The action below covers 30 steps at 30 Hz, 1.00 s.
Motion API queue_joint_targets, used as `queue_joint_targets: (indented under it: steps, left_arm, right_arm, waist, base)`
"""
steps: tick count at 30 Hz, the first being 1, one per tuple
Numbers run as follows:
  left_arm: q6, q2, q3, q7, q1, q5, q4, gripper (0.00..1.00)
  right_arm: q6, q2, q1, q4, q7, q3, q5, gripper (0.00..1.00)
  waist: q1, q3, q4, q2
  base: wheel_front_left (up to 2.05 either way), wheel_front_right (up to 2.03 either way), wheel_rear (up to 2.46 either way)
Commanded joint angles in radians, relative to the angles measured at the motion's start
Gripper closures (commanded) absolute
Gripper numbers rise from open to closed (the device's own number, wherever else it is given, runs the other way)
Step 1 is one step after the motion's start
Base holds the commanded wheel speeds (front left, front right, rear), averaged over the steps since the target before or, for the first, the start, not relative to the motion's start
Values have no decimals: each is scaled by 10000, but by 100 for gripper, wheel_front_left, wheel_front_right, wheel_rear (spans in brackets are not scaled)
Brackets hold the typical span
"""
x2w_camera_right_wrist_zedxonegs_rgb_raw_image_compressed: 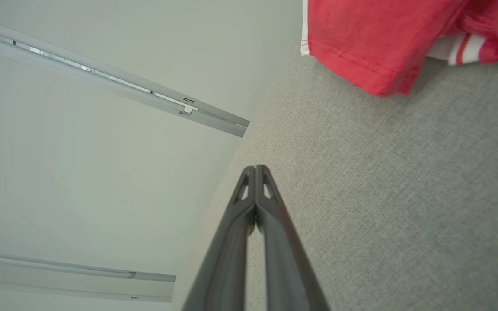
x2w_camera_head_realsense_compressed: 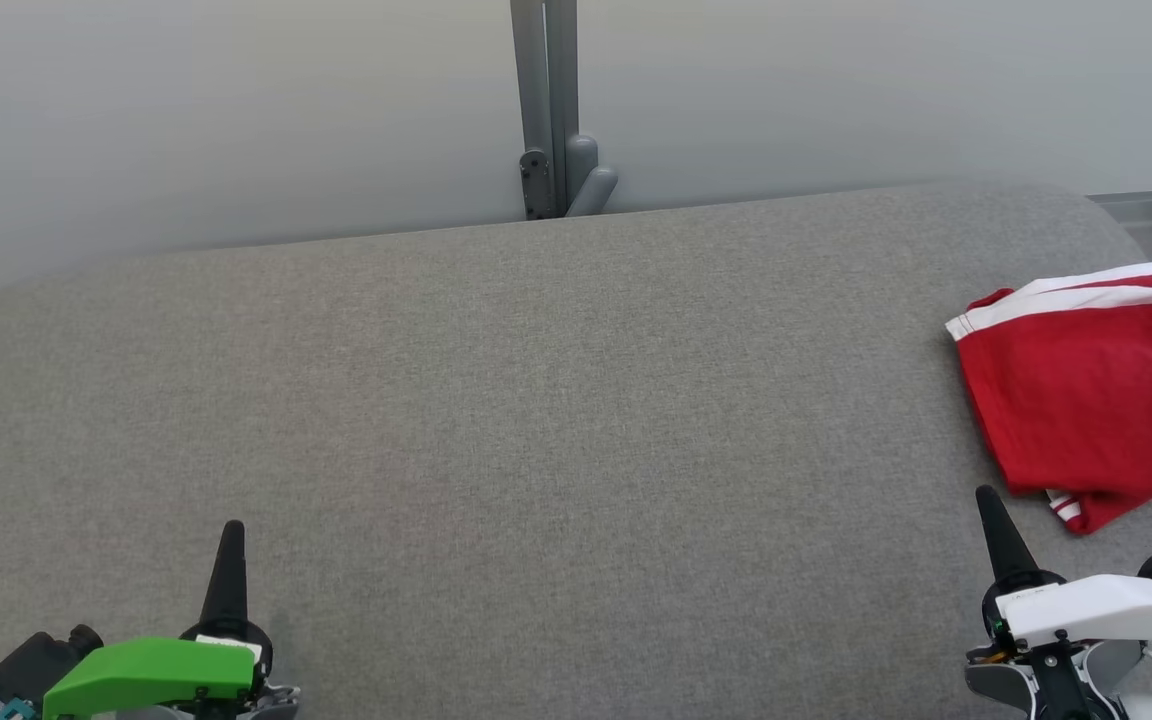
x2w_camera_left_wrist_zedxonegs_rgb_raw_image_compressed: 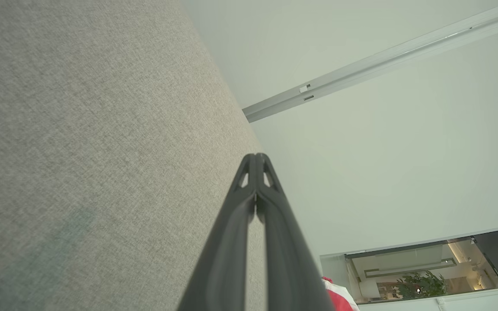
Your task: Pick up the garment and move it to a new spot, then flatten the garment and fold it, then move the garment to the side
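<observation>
The red garment (x2w_camera_head_realsense_compressed: 1086,400), trimmed with white stripes, lies in what looks like a loose fold at about three o'clock on the grey fabric surface (x2w_camera_head_realsense_compressed: 536,400). Its outer side runs past the edge of the head view, so its full outline cannot be told. At about five o'clock, near the garment's hem but not touching it, the right gripper (x2w_camera_head_realsense_compressed: 988,500) points up, its jaws pressed together on nothing. The left gripper (x2w_camera_head_realsense_compressed: 232,535) sits at seven o'clock, well apart from the garment, likewise closed and empty. At twelve o'clock a grey post (x2w_camera_head_realsense_compressed: 544,110) rises behind the surface.
</observation>
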Motion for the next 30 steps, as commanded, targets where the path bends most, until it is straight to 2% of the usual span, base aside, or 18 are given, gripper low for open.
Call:
queue_joint_targets:
  steps: [1, 30]
  left_arm:
    - [-52, 60, 83, 61, -272, -328, -125, 100]
    - [-150, 77, 417, 708, -658, -2587, -177, 100]
  right_arm:
    - [4, -39, -255, -123, 77, -41, 323, 100]
    - [3, -11, -590, -167, 735, -150, 3060, 100]
  waist:
    - [0, 7, 12, 19]
    - [0, 117, 202, 28]
  base:
    - [0, 0, 0]
    - [0, 0, 0]
